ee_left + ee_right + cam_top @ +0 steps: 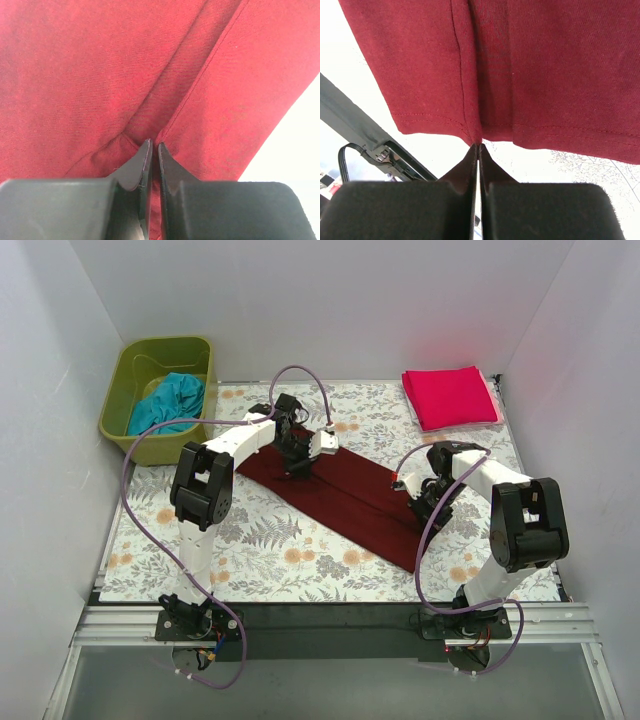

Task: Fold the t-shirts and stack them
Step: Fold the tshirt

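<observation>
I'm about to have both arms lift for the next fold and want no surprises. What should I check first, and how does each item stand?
1. The left gripper is shut on the far end of the maroon shirt: ok.
2. The right gripper is shut on its hem: ok.
3. Cloth lies flat as a long strip: ok.
4. The pink-red shirt is folded and apart from the strip: ok.
5. The teal shirt sits in the bin: ok.
6. Every layer is caught in each pinch: cannot tell.
</observation>
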`<state>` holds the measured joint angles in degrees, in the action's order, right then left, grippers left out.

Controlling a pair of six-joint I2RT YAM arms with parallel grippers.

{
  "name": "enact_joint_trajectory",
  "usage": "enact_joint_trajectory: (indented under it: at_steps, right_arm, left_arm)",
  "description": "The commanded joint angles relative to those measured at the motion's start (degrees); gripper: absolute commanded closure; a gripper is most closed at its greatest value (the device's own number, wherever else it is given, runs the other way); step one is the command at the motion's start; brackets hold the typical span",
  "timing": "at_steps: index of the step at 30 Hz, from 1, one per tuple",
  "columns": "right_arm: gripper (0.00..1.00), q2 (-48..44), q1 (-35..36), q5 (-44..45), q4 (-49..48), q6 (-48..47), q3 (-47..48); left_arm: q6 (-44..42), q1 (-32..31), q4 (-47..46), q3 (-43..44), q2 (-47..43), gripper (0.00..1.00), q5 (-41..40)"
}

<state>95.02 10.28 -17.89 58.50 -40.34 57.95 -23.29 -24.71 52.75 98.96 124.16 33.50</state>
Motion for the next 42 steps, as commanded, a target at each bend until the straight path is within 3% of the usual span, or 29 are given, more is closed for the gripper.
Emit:
enact_joint_trajectory:
  at_steps: [1, 22, 24, 25, 27, 29, 32, 38, 42]
  right_arm:
    - [0.99, -0.28, 0.00, 0.05, 1.53, -1.50, 0.76]
    - [0.99, 0.78, -0.44, -0.57, 0.12, -2.03, 1.19]
    - [0.94, 1.74, -0.53, 0.40, 0.30, -1.33, 1.63]
    - [0.87, 1.83, -0.53, 0.92, 0.39, -1.32, 1.98]
    - [0.68, 0.96, -0.44, 1.54, 0.56, -0.80, 2.51]
    - [0.60, 0.17, -0.44, 1.89, 1.61, -0.18, 4.61]
    - [0.59, -1.42, -0.44, 2.16, 3.02, -0.01, 8.83]
    - [0.67, 1.73, 1.31, 1.54, 2.59, 0.00, 15.51]
    - [0.72, 8.75, 1.67, 1.10, 1.53, 0.87, 20.70]
  left_arm:
    - [-1.58, 0.72, 0.33, 1.33, -1.64, 1.00, 0.78]
    - [-0.45, 1.24, -1.42, 2.29, -0.06, 1.00, -0.53]
    - [0.61, 1.24, -1.60, 2.56, 0.12, 0.90, -0.89]
    - [2.70, 1.33, -1.95, 2.56, -0.23, 0.75, -0.89]
    - [4.91, 1.33, -3.26, 2.82, -0.93, 0.64, -1.33]
    - [10.34, 1.33, -5.11, 3.69, -2.51, 0.54, -2.46]
    - [18.94, 1.68, -9.15, 2.22, -6.10, 0.54, -7.20]
    - [32.67, 3.17, -12.41, -4.64, -10.69, 0.57, -18.54]
    - [42.42, 5.46, -12.49, -9.37, -13.14, 0.58, -16.98]
